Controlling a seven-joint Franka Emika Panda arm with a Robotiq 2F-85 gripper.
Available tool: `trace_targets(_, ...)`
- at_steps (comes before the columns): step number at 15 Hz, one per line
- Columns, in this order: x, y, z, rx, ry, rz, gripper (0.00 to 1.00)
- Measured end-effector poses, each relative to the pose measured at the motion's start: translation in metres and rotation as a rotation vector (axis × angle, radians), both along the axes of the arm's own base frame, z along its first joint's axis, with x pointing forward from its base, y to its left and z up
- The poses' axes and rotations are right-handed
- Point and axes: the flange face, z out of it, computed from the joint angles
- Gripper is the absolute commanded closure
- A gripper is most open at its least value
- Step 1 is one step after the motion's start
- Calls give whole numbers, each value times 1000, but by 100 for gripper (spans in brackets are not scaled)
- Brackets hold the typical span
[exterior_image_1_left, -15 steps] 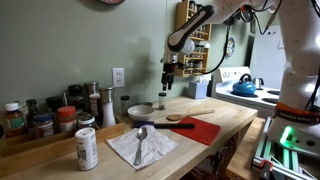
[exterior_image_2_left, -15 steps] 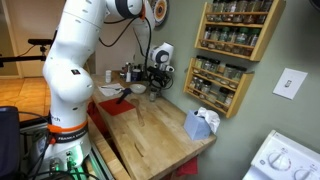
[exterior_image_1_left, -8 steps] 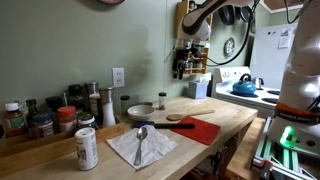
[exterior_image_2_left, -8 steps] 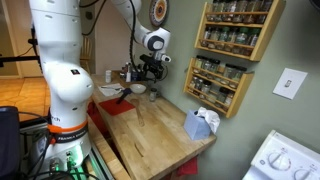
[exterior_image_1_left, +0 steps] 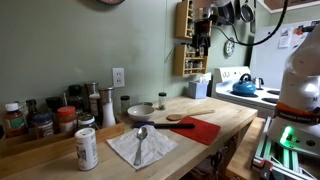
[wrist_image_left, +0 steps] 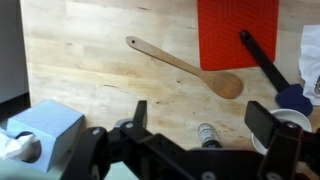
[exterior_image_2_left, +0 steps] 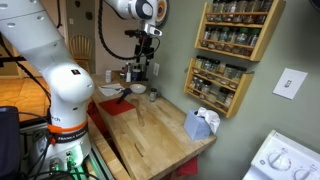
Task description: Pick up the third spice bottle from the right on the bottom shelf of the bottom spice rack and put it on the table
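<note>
A small spice bottle (exterior_image_1_left: 162,100) with a dark cap stands upright on the light wooden table (exterior_image_1_left: 225,118), near the wall. In the wrist view the bottle (wrist_image_left: 207,134) shows far below, between my two fingers. My gripper (exterior_image_1_left: 200,40) is open and empty, high above the table and level with the spice racks (exterior_image_1_left: 188,38). It also shows in an exterior view (exterior_image_2_left: 143,52), left of the bottom spice rack (exterior_image_2_left: 218,86) and the top rack (exterior_image_2_left: 236,26). In the wrist view the gripper (wrist_image_left: 203,118) is open with nothing held.
A wooden spoon (wrist_image_left: 185,68), a red mat (wrist_image_left: 237,30) and a tissue box (wrist_image_left: 40,126) lie on the table. A bowl (exterior_image_1_left: 141,110), a can (exterior_image_1_left: 87,148), a napkin with a metal spoon (exterior_image_1_left: 140,146) and bottles along the wall (exterior_image_1_left: 40,118) stand there. The stove's kettle (exterior_image_1_left: 243,87) is beyond.
My gripper has risen from just above the spice bottle to rack height and moved away from it. The bottle stays standing on the table.
</note>
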Motion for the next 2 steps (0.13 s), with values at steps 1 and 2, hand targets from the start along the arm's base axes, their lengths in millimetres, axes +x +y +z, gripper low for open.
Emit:
trace_targets(1,-6,-1,7,-6,-3,-15,0)
trace_targets(2,-9,-2,10,-9,-6,-23,0)
